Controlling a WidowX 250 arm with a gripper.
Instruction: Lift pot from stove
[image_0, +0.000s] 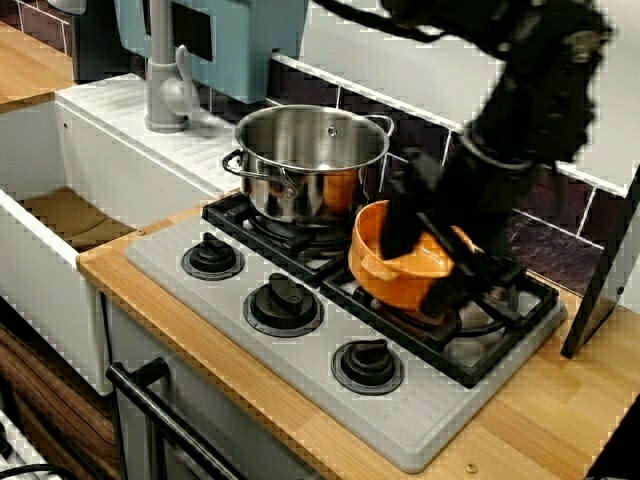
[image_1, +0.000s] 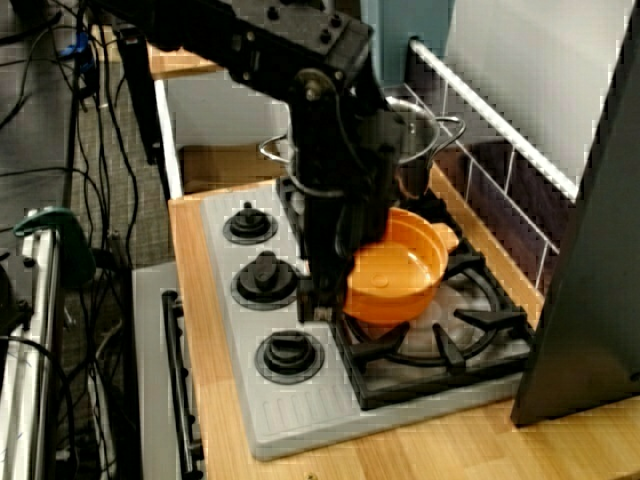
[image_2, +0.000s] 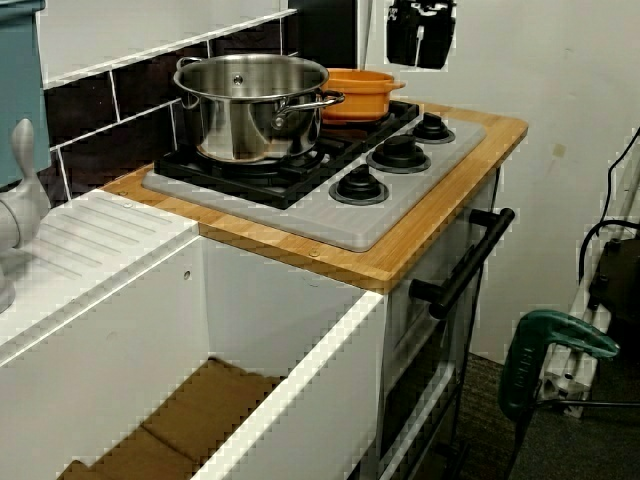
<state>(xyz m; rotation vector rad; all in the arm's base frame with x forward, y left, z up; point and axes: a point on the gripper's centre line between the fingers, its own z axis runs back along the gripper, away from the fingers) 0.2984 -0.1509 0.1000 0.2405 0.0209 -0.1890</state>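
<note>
The orange pot (image_0: 385, 270) stands level on the right burner of the grey stove (image_0: 430, 420). My black gripper (image_0: 425, 265) comes down from the upper right, one finger inside the bowl and one outside its near wall, open. In the view from the opposite side the arm covers the left edge of the pot (image_1: 400, 270), and the gripper (image_1: 338, 285) sits at that rim above the stove (image_1: 300, 410). From the sink side only a strip of the pot (image_2: 362, 96) shows, the gripper (image_2: 420, 40) just above its right end.
A taller steel pot (image_0: 310, 160) stands on the left burner, close beside the orange one. Three black knobs (image_0: 283, 303) line the stove's front. A sink basin (image_0: 70, 215) and faucet (image_0: 165, 90) lie left; a dark panel (image_0: 610, 270) leans at the right.
</note>
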